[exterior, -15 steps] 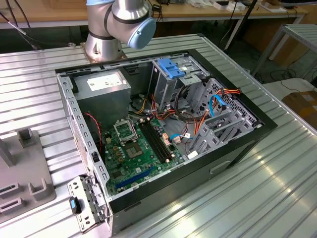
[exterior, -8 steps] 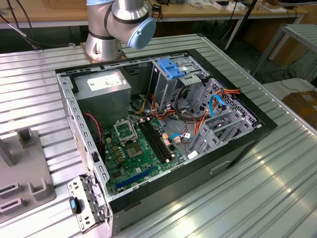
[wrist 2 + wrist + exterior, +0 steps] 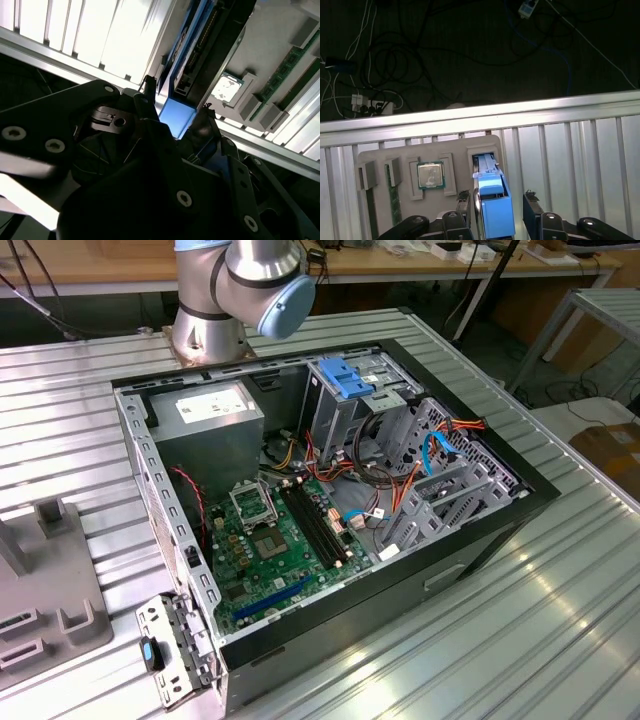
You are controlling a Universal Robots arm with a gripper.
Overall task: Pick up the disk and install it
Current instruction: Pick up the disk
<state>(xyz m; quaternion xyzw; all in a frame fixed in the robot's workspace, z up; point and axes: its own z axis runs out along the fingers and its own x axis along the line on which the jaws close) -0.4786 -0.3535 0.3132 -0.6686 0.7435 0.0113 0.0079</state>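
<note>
The disk (image 3: pixel 493 202) stands on edge in a slot of a grey holder (image 3: pixel 380 155), its bright blue carrier rail facing the camera. The blue rail of the disk (image 3: pixel 177 116) also appears in the second wrist view. My gripper (image 3: pixel 495 206) straddles it, with one black finger (image 3: pixel 464 202) on one side and the other finger (image 3: pixel 532 209) on the opposite side. A strip of table shows between the disk and that second finger. The gripper (image 3: pixel 175 112) is open and the disk rests in its slot.
The holder also carries a processor chip (image 3: pixel 430 175) and a green memory stick (image 3: pixel 395 200). An open computer case (image 3: pixel 330 500) lies on the ribbed metal table (image 3: pixel 560 620), with a drive cage topped by a blue bracket (image 3: pixel 345 377). Dark floor with cables (image 3: pixel 470 50) lies beyond the table edge.
</note>
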